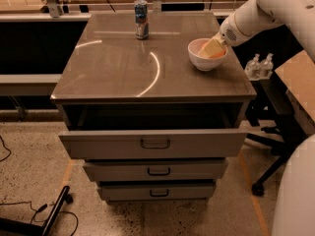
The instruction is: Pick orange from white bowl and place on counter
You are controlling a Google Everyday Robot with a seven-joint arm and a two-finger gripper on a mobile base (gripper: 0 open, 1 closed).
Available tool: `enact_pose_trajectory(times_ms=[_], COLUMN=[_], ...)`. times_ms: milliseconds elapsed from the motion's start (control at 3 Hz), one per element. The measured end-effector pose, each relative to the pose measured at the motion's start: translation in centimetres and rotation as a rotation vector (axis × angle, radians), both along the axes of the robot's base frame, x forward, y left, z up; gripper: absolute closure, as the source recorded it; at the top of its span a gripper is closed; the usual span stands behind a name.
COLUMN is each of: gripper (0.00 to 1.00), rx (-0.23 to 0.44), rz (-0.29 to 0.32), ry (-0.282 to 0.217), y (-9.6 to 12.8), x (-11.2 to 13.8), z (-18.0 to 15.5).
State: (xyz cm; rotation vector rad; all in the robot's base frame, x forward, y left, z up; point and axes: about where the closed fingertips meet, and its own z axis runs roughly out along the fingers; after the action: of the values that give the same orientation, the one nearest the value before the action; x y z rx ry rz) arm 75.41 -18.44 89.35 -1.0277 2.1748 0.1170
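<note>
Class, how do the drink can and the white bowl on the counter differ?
The can is tall, narrow, blue and silver; the white bowl is low and wide. The can stands alone near the counter's back edge; the bowl sits near the right edge with the gripper in it. Both stand upright.

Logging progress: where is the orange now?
In the camera view, the orange sits in the white bowl, right side of the counter, with the gripper down inside the bowl.

Hand (212,47) in bowl (199,60), orange (220,54) mostly hidden
</note>
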Motion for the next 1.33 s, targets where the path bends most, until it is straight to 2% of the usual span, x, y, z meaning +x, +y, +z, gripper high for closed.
enact_pose_trajectory(times_ms=[667, 1000, 1333], gripper=[1.00, 1.00, 1.00], rx=[-0.013, -0.025, -0.041], rz=[0.025, 0.085, 0.185], ry=[-0.111, -0.133, -0.142], y=[1.5, 3.7, 7.3], x=[-0.9, -0.2, 1.5], z=[5.7, 7.2, 8.1])
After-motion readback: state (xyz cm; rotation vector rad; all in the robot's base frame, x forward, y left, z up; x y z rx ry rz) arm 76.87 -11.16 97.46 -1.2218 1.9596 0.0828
